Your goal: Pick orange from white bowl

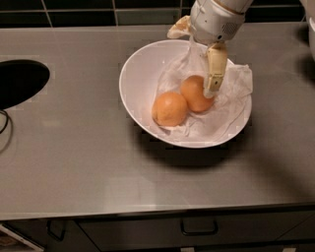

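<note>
A white bowl (138,83) stands on the grey counter, lined with crumpled white paper (231,98). Two oranges lie in it side by side and touching: the left orange (169,109) nearer the front, the right orange (195,93) a little further back. My gripper (212,74) reaches down into the bowl from the upper right. Its cream tip rests against the right side of the right orange. The left orange is free of the gripper.
A dark round opening (19,81) is sunk in the counter at the far left. A dark tiled wall (98,10) runs along the back. The counter's front edge (147,212) has a drawer with a handle (199,227) below. A white object's edge (311,24) shows at the top right.
</note>
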### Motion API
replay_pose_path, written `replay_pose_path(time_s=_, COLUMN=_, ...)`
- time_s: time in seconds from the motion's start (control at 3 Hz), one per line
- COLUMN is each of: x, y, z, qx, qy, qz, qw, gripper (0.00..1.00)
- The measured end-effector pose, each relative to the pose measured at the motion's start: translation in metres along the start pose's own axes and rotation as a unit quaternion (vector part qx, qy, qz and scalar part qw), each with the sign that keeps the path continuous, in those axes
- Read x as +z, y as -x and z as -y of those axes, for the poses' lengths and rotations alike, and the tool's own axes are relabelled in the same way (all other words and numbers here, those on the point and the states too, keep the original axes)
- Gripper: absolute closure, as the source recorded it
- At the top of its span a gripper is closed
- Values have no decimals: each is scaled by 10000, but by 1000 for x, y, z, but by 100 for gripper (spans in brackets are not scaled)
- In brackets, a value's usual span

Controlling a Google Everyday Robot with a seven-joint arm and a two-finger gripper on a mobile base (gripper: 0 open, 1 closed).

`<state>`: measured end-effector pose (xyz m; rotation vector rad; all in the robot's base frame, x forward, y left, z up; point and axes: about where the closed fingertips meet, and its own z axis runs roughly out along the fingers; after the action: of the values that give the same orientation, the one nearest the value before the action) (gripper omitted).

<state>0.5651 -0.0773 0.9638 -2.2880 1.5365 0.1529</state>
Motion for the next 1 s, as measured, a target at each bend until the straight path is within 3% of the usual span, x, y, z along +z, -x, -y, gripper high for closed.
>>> replay_pose_path(time_s=0.33, x=2, y=-2, z=-1, qx=12, qy=30, qz=-7, qw=10000, gripper=4)
replay_pose_path(time_s=0.67, x=6, y=-9, z=-3, qx=59, qy=88, qz=12, qw=9999, gripper=15)
replay_pose_path(time_s=1.0, x=9, y=-13, z=-6, qx=88, qy=118, qz=21, qw=9999, gripper=16)
